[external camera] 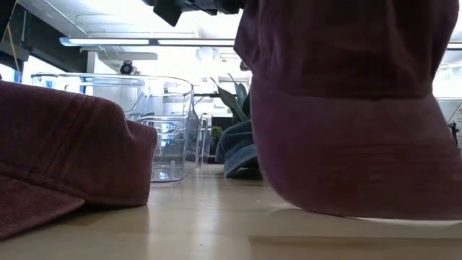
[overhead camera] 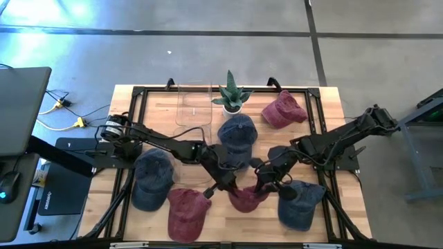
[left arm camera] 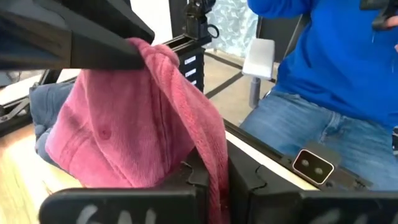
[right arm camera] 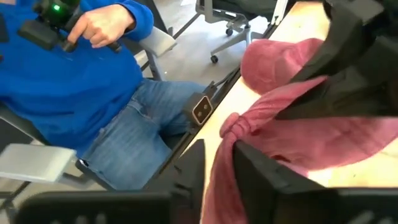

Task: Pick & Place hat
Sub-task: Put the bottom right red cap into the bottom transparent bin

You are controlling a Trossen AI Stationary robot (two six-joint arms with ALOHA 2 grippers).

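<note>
A maroon corduroy hat sits near the table's near edge, between my two grippers. My left gripper reaches in from the left and is shut on one side of it. My right gripper comes from the right and is opening on the opposite side. In the low view the hat fills the right half, its brim hanging down toward the wood. Whether it rests on the table, I cannot tell. My left gripper pinches a bunched fold of the hat's edge between its two fingers, and the cloth runs up taut from the pinch. The crown swells out beyond it. My right gripper is loosening around a gathered, knotted-looking fold of the hat's opposite edge between its fingers. The cloth stretches away toward the other arm.
Other hats lie around: blue and maroon to the left, blue to the right, blue and maroon farther back. A clear container and a potted plant stand at the far edge. A person in blue sits beyond the near edge.
</note>
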